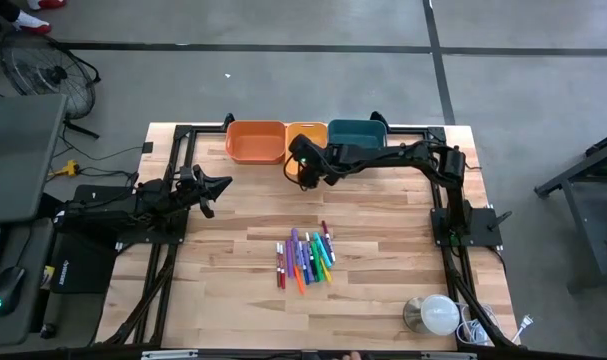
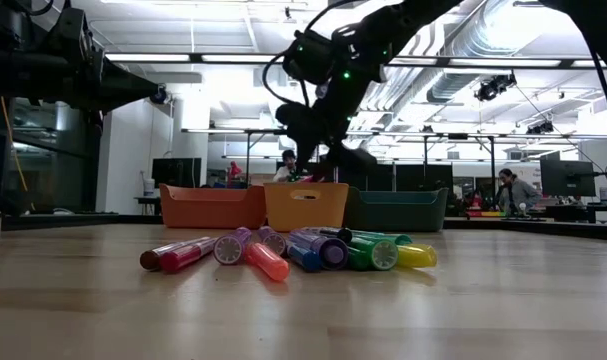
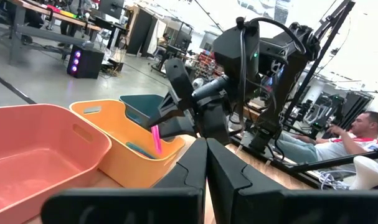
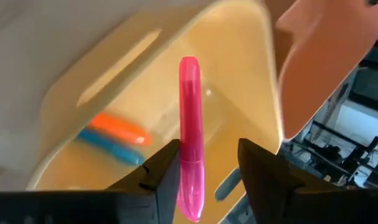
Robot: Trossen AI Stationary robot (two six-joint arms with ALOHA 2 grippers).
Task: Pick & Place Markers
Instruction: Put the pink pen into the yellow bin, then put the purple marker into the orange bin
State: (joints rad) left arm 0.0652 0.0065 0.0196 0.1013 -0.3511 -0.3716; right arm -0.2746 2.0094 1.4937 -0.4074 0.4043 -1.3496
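On the counter (image 1: 383, 290) the three bins stand in a row at the far edge, and the right pincer (image 4: 204, 165) hangs over the middle yellow bin (image 1: 305, 134) with a pink marker (image 4: 189, 137) between its fingers; the jaws stand apart with a gap on one side of the pen, so it looks released or just leaving the grip rather than clamped, though it may touch one finger. To do this drop well, the pincer should stay centred over the bin's opening and widen fully before lifting, so the pen falls clear of the rim and is not dragged out on a finger. The pink marker hangs nearly upright, its long axis about vertical, one end aimed down into the bin, where an orange marker (image 4: 117, 129) and a blue one (image 4: 111, 147) already lie. The remaining markers (image 1: 305, 258) lie clustered mid-counter, long axes roughly parallel. The left pincer (image 1: 215, 192) waits clenched and empty at the left side
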